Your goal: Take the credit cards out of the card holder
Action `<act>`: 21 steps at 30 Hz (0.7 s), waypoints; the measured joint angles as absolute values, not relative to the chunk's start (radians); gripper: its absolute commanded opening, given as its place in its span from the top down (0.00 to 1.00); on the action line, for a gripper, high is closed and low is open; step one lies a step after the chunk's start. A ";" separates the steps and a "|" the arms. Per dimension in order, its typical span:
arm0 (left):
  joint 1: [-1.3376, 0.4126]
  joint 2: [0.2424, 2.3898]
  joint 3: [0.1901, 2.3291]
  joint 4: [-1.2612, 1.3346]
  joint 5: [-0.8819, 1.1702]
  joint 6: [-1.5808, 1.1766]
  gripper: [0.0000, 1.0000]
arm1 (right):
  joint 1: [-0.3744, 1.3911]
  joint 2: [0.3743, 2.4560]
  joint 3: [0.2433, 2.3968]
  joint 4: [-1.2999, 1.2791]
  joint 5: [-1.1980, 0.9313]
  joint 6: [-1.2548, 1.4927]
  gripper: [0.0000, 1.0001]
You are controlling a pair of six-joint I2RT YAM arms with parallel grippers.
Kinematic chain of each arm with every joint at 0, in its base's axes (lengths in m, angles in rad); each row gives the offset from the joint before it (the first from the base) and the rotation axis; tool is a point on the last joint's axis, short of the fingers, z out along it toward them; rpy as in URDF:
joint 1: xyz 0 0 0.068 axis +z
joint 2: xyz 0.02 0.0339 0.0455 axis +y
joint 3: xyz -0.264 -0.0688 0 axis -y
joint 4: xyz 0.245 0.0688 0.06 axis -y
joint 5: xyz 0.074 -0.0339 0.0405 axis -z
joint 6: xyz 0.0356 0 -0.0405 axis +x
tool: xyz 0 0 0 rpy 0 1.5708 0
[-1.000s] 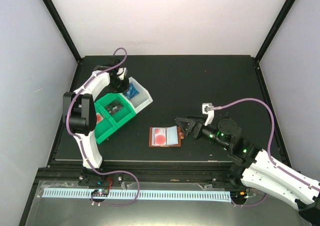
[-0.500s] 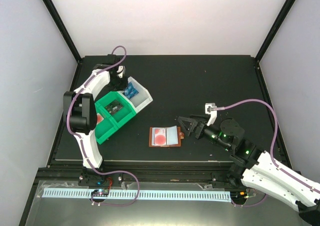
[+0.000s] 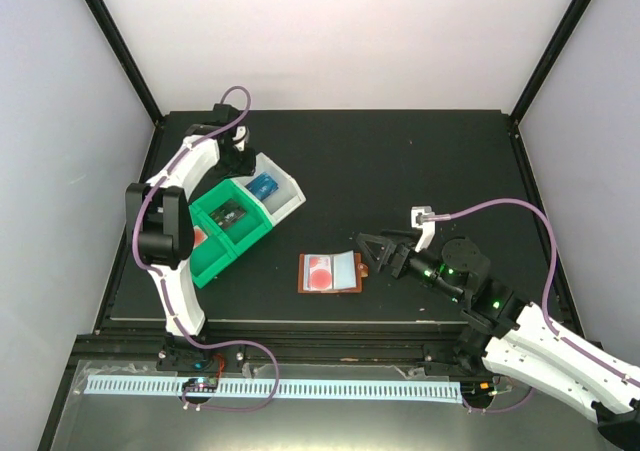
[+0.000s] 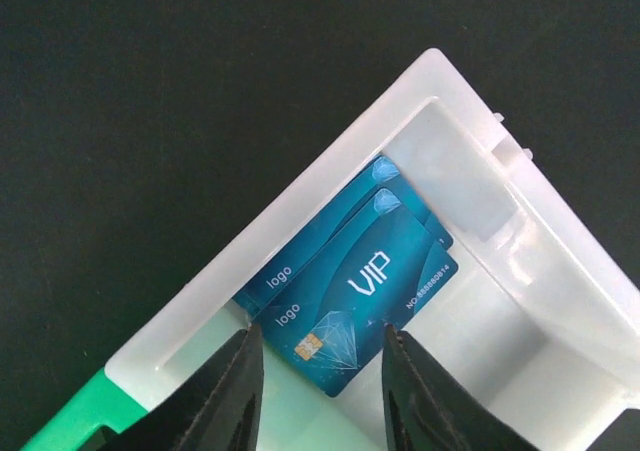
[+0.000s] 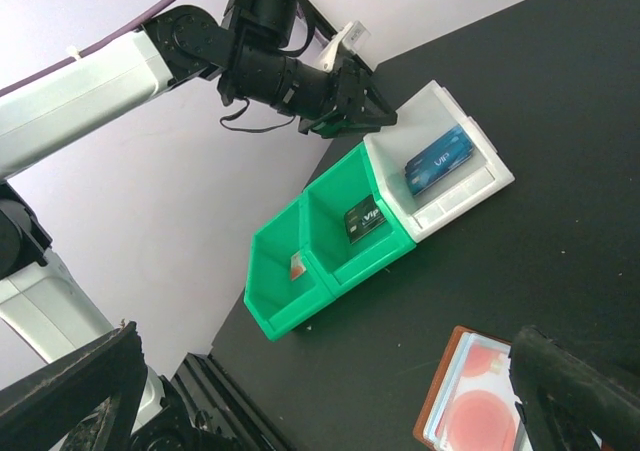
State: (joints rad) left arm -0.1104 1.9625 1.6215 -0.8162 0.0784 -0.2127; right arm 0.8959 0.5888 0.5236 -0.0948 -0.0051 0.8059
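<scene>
The brown card holder point(image 3: 303, 272) lies open on the black table, with a red-patterned card point(image 3: 318, 271) showing through its pale clear pockets; the right wrist view also shows the card holder point(image 5: 440, 403). My right gripper point(image 3: 366, 252) stands wide open just right of it, empty. My left gripper point(image 3: 240, 159) hovers over the white bin compartment, jaws parted around nothing. Below it two overlapping blue credit cards point(image 4: 350, 281) lie flat in the bin. A dark card point(image 5: 365, 219) and a red card point(image 5: 298, 263) rest in the green compartments.
The green-and-white bin tray point(image 3: 287, 208) sits at the table's left, angled, with the left arm point(image 3: 190, 166) arching over it. The tray's white wall point(image 4: 300, 191) runs diagonally under the left fingers point(image 4: 238, 391). Black table rails border the front edge.
My left gripper has opened and let go of the blue card, which now lies flat in the white compartment. The right gripper shifted slightly rightward, then held still.
</scene>
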 measured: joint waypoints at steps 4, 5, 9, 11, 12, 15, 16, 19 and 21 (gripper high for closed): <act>-0.110 1.945 1.621 -0.823 0.094 -0.223 0.48 | 0.896 0.590 0.524 -0.100 -0.006 0.806 0.00; -0.110 1.933 1.621 -0.823 0.104 -0.226 0.46 | 0.896 0.590 0.524 -0.105 -0.006 0.806 0.00; -0.110 1.859 1.621 -0.823 0.146 -0.244 0.34 | 0.896 0.598 0.524 -0.137 -0.004 0.806 0.00; -0.110 1.809 1.617 -0.822 0.178 -0.253 0.24 | 0.896 0.598 0.524 -0.159 -0.001 0.808 0.00; -0.110 1.786 1.610 -0.820 0.191 -0.255 0.19 | 0.896 0.596 0.524 -0.169 -0.001 0.810 0.00; -0.111 1.688 1.542 -0.801 0.241 -0.269 0.11 | 0.896 0.593 0.524 -0.183 -0.002 0.811 0.00; -0.112 1.654 1.512 -0.795 0.258 -0.272 0.06 | 0.896 0.594 0.524 -0.184 -0.002 0.812 0.00; -0.114 1.560 1.413 -0.780 0.309 -0.281 0.01 | 0.896 0.604 0.524 -0.187 -0.016 0.812 0.00; -0.120 1.512 1.355 -0.770 0.330 -0.287 0.01 | 0.896 0.620 0.524 -0.187 -0.030 0.812 0.01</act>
